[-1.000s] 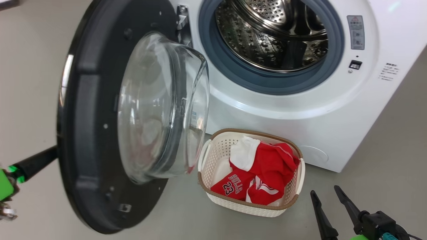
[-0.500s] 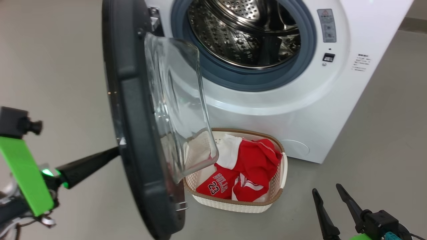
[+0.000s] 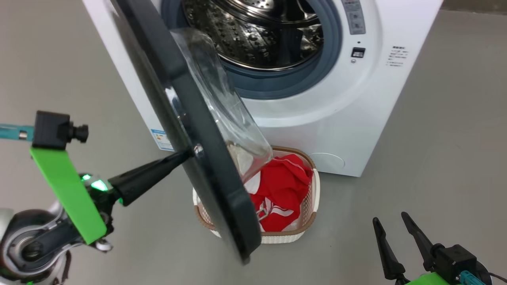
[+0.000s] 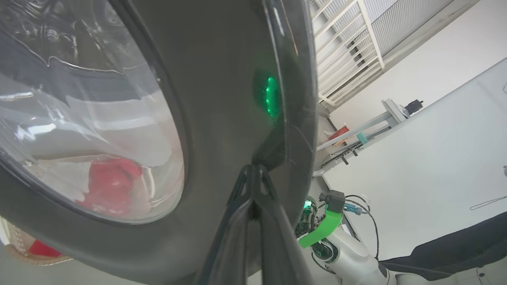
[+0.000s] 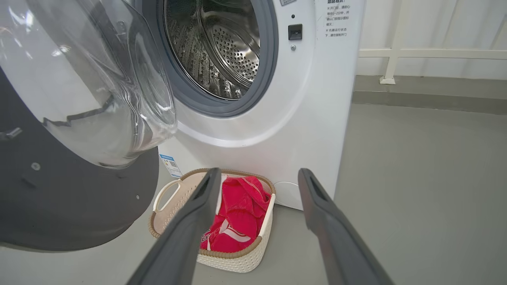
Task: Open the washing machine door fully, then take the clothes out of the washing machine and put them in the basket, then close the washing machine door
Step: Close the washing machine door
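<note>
Door (image 3: 206,158): within the last second it has swung from wide open to roughly half shut. It now stands edge-on before the washer (image 3: 317,130) with its glass bowl over the basket (image 3: 313,198). The drum (image 3: 253,31) shows no cloth and the clothes (image 3: 283,186) lie in the basket at the washer's foot, so unloading looks done and only the closing remains. Left hand (image 3: 186,154): fingers shut together, gripping nothing, tips pressed on the door's outer face, the side away from the washer. Right hand (image 3: 389,217): fingers spread wide, empty, low in front of the washer, well clear of the door.
</note>
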Tool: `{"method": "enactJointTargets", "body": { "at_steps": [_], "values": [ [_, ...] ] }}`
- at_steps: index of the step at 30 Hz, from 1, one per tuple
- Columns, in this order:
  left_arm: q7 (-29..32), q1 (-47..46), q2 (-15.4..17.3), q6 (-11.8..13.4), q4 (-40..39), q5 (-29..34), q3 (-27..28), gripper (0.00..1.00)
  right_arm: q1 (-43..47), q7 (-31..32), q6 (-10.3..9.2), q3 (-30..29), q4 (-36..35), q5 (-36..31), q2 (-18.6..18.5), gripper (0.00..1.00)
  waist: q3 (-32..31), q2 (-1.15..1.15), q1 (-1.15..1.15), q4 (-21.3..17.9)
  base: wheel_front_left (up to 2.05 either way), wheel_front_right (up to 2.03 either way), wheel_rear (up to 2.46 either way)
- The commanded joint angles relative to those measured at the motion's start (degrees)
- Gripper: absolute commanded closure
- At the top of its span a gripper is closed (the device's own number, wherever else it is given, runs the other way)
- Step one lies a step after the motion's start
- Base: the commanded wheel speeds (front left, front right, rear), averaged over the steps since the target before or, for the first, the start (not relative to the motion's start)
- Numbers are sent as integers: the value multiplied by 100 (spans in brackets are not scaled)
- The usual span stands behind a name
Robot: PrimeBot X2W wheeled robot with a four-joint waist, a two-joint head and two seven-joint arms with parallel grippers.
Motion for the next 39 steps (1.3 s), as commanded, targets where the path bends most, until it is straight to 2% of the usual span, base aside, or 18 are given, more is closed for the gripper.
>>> {"method": "enactJointTargets", "body": {
  "at_steps": [1, 16, 23, 25, 27, 28, 30, 32, 33, 39],
  "values": [
    [-143, -347, 130, -41, -131, 54, 211, 100, -174, -37, 42, 146, -147, -1, -45, 0, 31, 0, 0, -100, 0, 0, 0],
    [-580, -377, 327, -41, 10, 17, -179, 100, -116, -37, 42, 122, -150, 24, -45, 0, -75, 0, 0, -58, 0, 0, 0],
    [-995, -24, 363, -41, 158, -32, -166, 100, -69, -37, 42, 117, -136, 30, -45, 0, -172, 0, 0, 42, 0, 0, 0],
    [-1206, 173, 343, -41, 232, -53, -109, 85, -48, -37, 42, 130, -138, 33, -45, 0, -197, 0, 0, 88, 0, 0, 0],
    [-1407, 396, 329, -41, 305, -48, -78, 76, -26, -37, 42, 131, -134, 42, -45, 0, -222, 0, 0, 144, 0, 0, 0],
    [-1525, 516, 325, -41, 341, -30, -60, 61, -20, -37, 42, 136, -132, 46, -45, 0, -233, 0, 0, 170, 0, 0, 0],
    [-1771, 774, 301, -41, 424, -11, -26, 52, -10, -37, 42, 140, -131, 53, -44, 0, -248, 0, 0, 228, 0, 0, 0],
    [-2035, 1028, 266, -41, 533, 0, 21, 13, -1, -37, 42, 133, -132, 57, -44, 0, -262, 0, 0, 292, 0, 0, 0],
    [-2170, 1146, 257, -41, 596, 35, 30, 0, 4, -37, 42, 129, -134, 57, -44, 0, -267, 0, 0, 319, 0, 0, 0],
    [-2732, 1719, 196, -41, 946, 228, -139, 0, 27, -37, 42, 124, -114, 59, -44, 0, -308, 0, 0, 431, 0, 0, 0]
  ]
}}
